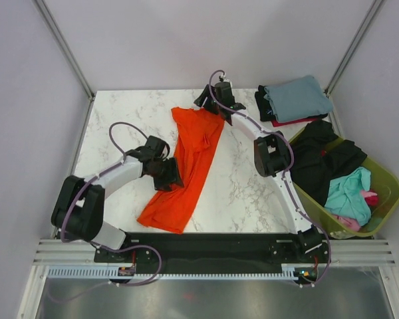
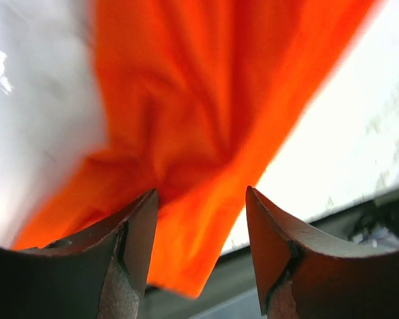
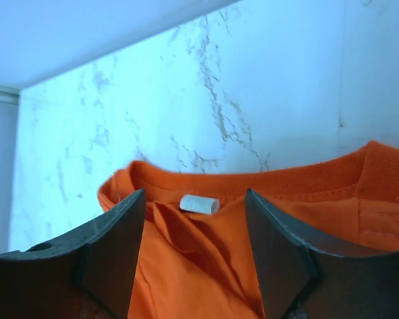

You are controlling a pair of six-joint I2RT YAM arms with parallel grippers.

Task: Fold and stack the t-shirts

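Observation:
A bright orange t-shirt (image 1: 189, 166) lies folded lengthwise as a long strip on the marble table, collar at the far end. My left gripper (image 1: 169, 174) is open beside the strip's left edge, near its lower half; its wrist view shows orange cloth (image 2: 186, 133) between and beyond the open fingers. My right gripper (image 1: 206, 101) is open at the far end, over the collar (image 3: 253, 179) with its white label (image 3: 199, 204). A stack of folded shirts, grey-blue on top (image 1: 298, 97), sits at the far right.
An olive-green basket (image 1: 382, 179) at the right edge holds black (image 1: 322, 159), teal (image 1: 349, 193) and pink (image 1: 349, 222) shirts. The black shirt hangs over the basket's far rim. The table's near edge and rail show in the left wrist view (image 2: 359, 212).

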